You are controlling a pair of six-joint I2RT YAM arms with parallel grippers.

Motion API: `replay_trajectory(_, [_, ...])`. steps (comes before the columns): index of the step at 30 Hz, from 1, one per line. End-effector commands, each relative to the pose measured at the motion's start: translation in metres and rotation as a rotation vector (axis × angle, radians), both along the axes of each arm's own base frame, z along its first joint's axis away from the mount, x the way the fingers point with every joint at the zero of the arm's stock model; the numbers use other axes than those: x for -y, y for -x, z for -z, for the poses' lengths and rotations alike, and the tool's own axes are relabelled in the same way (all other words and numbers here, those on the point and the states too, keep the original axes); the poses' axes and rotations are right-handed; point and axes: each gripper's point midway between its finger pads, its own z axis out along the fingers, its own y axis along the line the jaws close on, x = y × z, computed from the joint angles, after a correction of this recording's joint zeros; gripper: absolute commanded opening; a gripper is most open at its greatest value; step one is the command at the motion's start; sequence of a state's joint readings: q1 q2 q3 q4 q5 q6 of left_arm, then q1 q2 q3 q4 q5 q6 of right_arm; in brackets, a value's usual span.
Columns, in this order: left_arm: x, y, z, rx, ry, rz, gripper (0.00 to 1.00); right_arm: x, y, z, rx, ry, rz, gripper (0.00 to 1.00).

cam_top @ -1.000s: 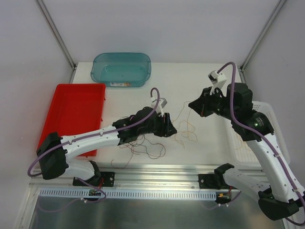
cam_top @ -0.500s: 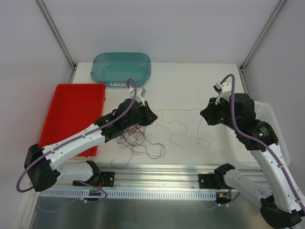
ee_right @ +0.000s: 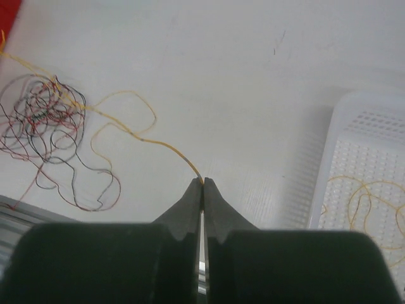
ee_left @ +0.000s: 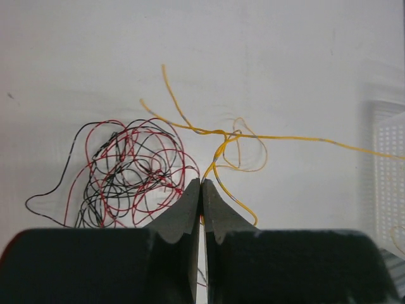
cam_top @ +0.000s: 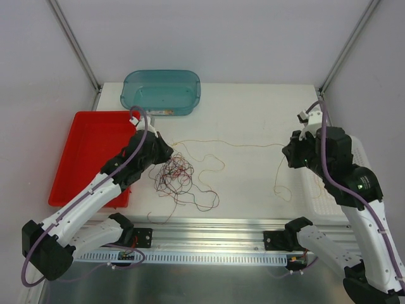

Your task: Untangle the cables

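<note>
The cables lie mid-table as a red and black tangle [cam_top: 177, 174] with one yellow cable [cam_top: 228, 143] drawn out of it in a thin line to the right. My left gripper [cam_top: 166, 151] sits at the tangle's upper left, shut on the yellow cable. In the left wrist view its tips [ee_left: 201, 182] pinch the yellow cable [ee_left: 285, 137] next to the red and black tangle [ee_left: 133, 171]. My right gripper [cam_top: 286, 152] is shut on the other end. In the right wrist view the yellow cable [ee_right: 171, 149] runs into its closed tips [ee_right: 202, 182].
A red tray [cam_top: 95, 152] lies left of the tangle and a teal tub [cam_top: 161, 92] stands behind it. A white perforated basket [ee_right: 367, 145] at the right edge holds loose yellow cable loops [ee_right: 373, 202]. The metal rail [cam_top: 209, 225] runs along the near edge.
The left gripper closed on the yellow cable and moved left and back. The right gripper moved right. The yellow cable now stretches out between them, away from the tangle.
</note>
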State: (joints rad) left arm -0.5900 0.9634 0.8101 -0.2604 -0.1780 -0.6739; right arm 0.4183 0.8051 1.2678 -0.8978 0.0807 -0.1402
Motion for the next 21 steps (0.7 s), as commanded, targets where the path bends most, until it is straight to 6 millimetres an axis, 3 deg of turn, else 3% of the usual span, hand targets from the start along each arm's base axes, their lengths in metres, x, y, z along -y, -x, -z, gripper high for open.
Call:
replay_trajectory(1, [-0.02,-0.001,0.029,-0.066,-0.105,-0.044,0.0,0.008,0.005,-0.052,0.143,-0.029,0.009,0.01])
replay_trajectory(6, [-0.027,-0.003,0.064,-0.173,-0.168,-0.064,0.0,0.021,0.01,-0.1,0.257,-0.025,0.042,0.01])
replay_trajectory(7, [-0.027,-0.003,0.072,-0.202,-0.182,-0.069,0.0,0.025,0.013,-0.118,0.302,-0.031,0.049,0.01])
replay_trajectory(10, [-0.026,-0.002,0.085,-0.252,-0.193,-0.06,0.0,0.03,0.012,-0.135,0.339,-0.02,0.065,0.01])
replay_trajectory(15, [-0.012,0.0,0.08,-0.262,-0.158,0.015,0.0,0.054,-0.003,-0.138,0.364,0.104,0.174,0.01])
replay_trajectory(17, [-0.004,0.003,0.072,-0.245,-0.148,0.081,0.0,0.075,-0.012,-0.134,0.376,0.201,0.277,0.01])
replay_trajectory(18, [-0.001,0.004,0.069,-0.238,-0.143,0.105,0.0,0.089,-0.013,-0.136,0.383,0.242,0.342,0.01])
replay_trajectory(21, [0.004,0.009,0.06,-0.212,-0.133,0.164,0.0,0.103,-0.014,-0.15,0.432,0.266,0.419,0.01])
